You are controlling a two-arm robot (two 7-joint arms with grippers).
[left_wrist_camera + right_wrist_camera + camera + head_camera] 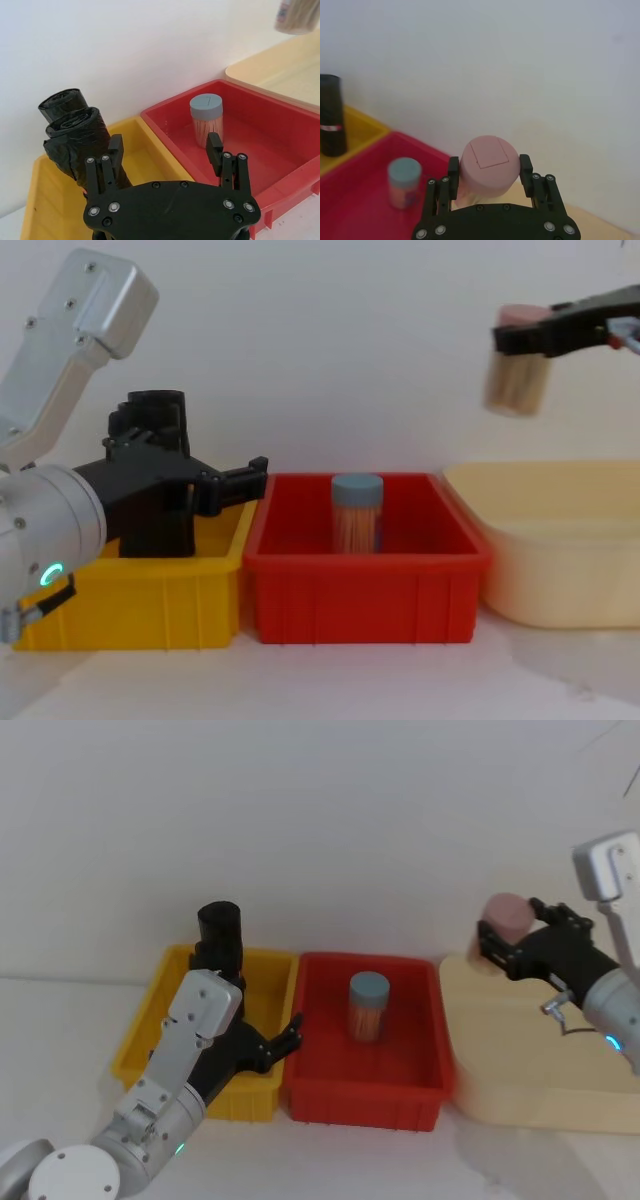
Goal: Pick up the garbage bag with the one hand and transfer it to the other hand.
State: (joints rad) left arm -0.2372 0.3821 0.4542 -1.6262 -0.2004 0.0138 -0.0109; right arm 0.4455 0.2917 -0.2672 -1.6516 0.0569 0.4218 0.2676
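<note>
The garbage bag looks light, soft and slick, a crinkly roll best pinched across its middle; it stands upright at the far side of the yellow bin. The left hand hangs released over the bin, the bag at its 11 o'clock in the head view and just beside one finger, while the right hand is clenched on a pink-lidded jar.

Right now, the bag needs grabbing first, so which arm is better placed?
Left. The left gripper, open, hovers by the black rolls in the yellow bin; the right gripper is shut on a pink-lidded jar, far off.
</note>
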